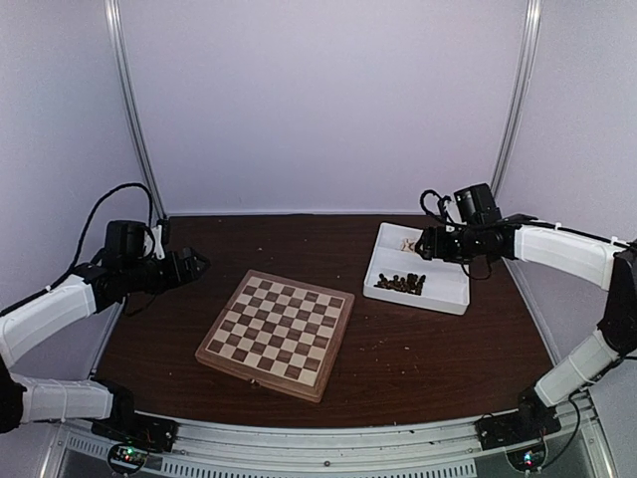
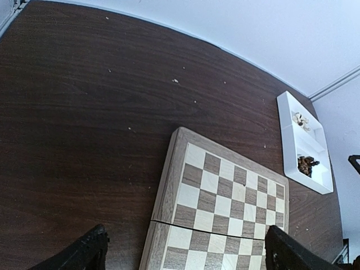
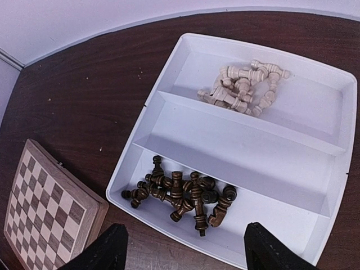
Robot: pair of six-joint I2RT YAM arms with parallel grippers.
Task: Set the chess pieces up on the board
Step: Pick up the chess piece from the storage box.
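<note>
Straight ahead of parted right tool (image 3: 185, 247), dark chess pieces (image 3: 180, 194) in tray (image 3: 242, 147), left tool (image 2: 185, 253) parted

Dark brown table (image 1: 418, 360), checkered board (image 1: 277, 332) near its middle, white tray (image 1: 445, 296) well apart, rightward.

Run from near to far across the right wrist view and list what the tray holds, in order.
Inside the white tray: dark chess pieces heaped in the nearest compartment → middle compartment, bare → cream chess pieces heaped in the farthest compartment.
</note>
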